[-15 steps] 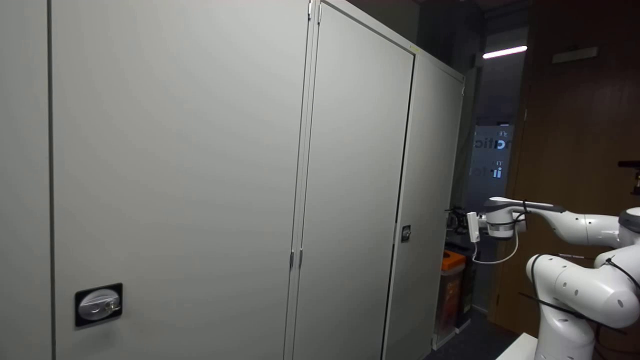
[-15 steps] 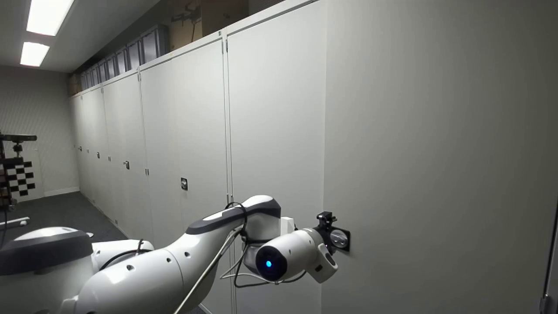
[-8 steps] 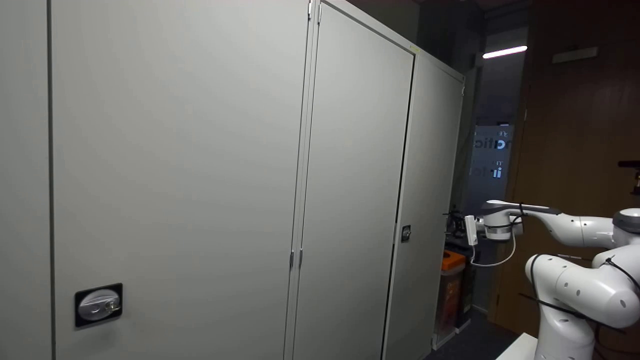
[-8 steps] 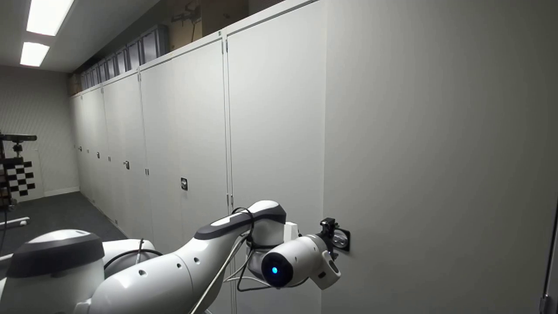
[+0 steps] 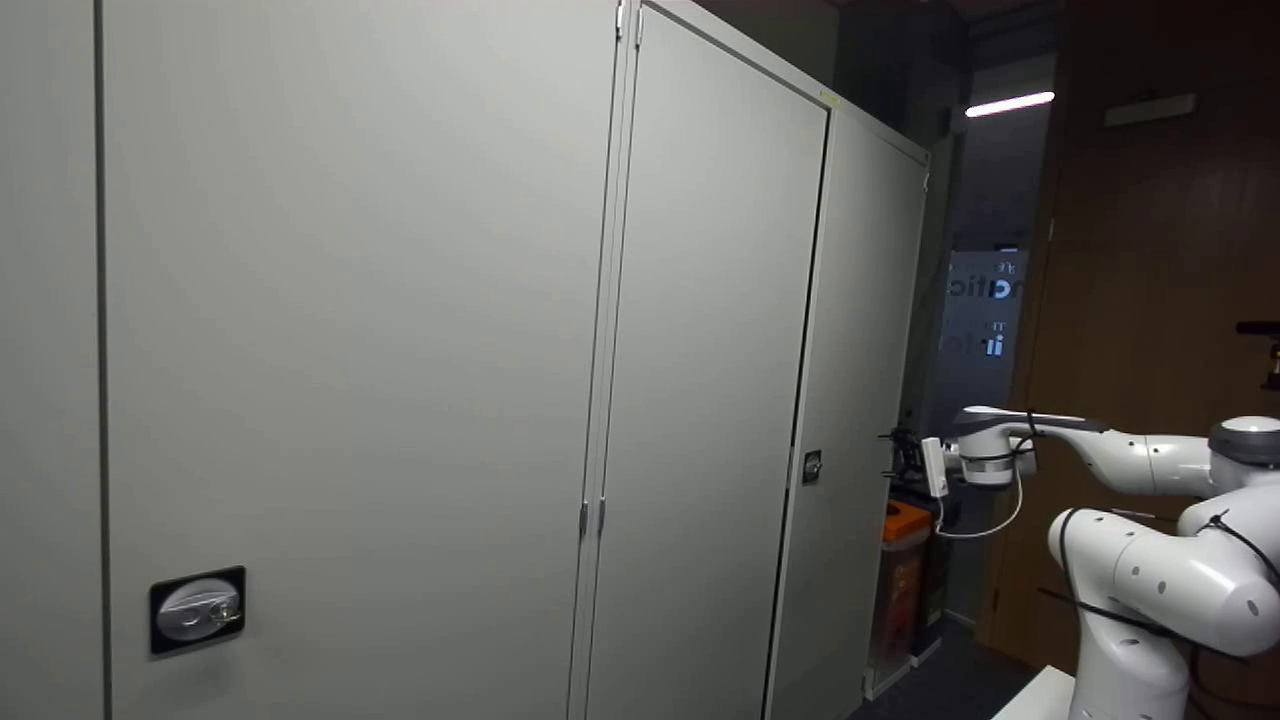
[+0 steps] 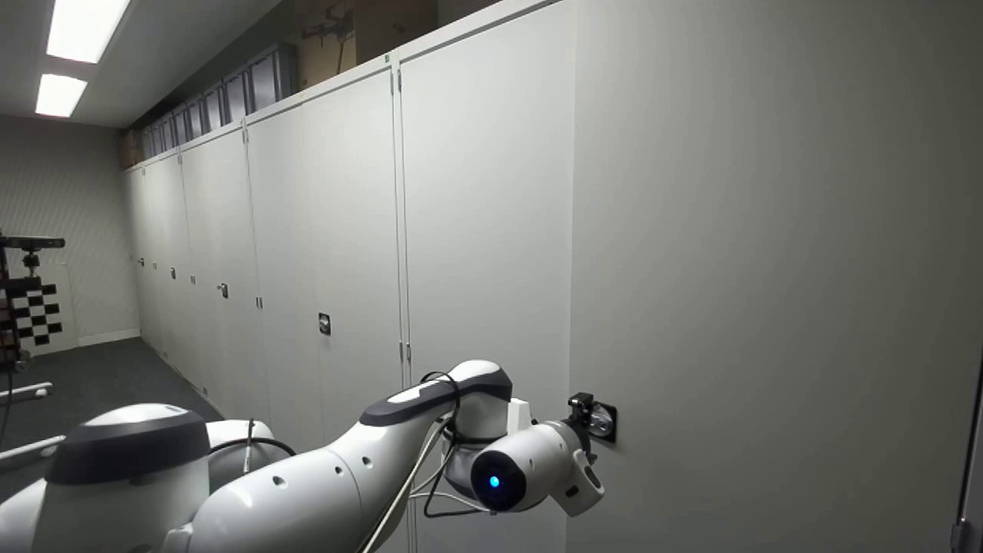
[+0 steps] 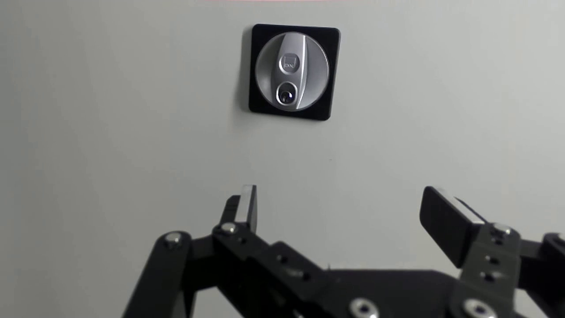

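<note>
A: Nearest to the jaws?

B: A round silver metal turn-handle (image 7: 292,70) on a square black plate (image 7: 260,104), mounted on a smooth light-grey cabinet door (image 7: 375,145). Above the jaws in the wrist view. In an exterior view, only a part of that handle (image 6: 604,421), showing from behind the jaws.

A: State of the jaws?

B: Spread wide, side by side, just short of the handle. Gripping nothing, with only bare door in the gap. Set crosswise to the handle's raised upright silver ridge (image 7: 291,46).

A: Why a handle just there?

B: Fixed near the door's free edge, across from a small metal hinge (image 6: 958,535); presumably for leverage. Round dark lock (image 7: 287,95) at the foot of the ridge, likely for securing contents. Latched or not: cannot tell.

A: And around it?

B: White-and-dark-grey jointed robot arm (image 6: 307,491), stretched toward the handle. Thin white cord (image 5: 965,537) on it, slack probably for free turning of the joints. Grey-blue plastic boxes (image 6: 265,81) well above the handle and farther along, atop the cabinets (image 6: 353,192), likely for storage. Orange-lidded bin (image 5: 900,590) below and beyond the handle, perhaps for saving floor.
</note>
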Controlling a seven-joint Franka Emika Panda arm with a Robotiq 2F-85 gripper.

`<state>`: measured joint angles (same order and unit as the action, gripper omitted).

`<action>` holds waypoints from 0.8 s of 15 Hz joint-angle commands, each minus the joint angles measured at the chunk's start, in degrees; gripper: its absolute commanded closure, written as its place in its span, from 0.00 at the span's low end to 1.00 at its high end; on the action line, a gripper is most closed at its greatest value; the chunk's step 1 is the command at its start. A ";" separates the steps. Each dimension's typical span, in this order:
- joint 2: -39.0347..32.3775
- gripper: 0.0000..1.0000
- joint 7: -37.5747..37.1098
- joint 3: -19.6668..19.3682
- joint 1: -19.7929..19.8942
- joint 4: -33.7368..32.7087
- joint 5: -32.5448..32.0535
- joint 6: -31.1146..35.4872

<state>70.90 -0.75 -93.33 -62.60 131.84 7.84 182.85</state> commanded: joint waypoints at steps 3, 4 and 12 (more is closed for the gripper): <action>0.95 0.00 1.67 -1.53 -4.46 -4.76 -0.81 -0.95; 0.68 0.00 1.61 -1.66 -4.86 -5.18 -0.74 -1.38; -0.13 0.00 0.84 -1.43 -3.97 -3.49 -0.06 -0.38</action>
<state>70.90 0.10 -94.80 -66.61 128.46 7.66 182.70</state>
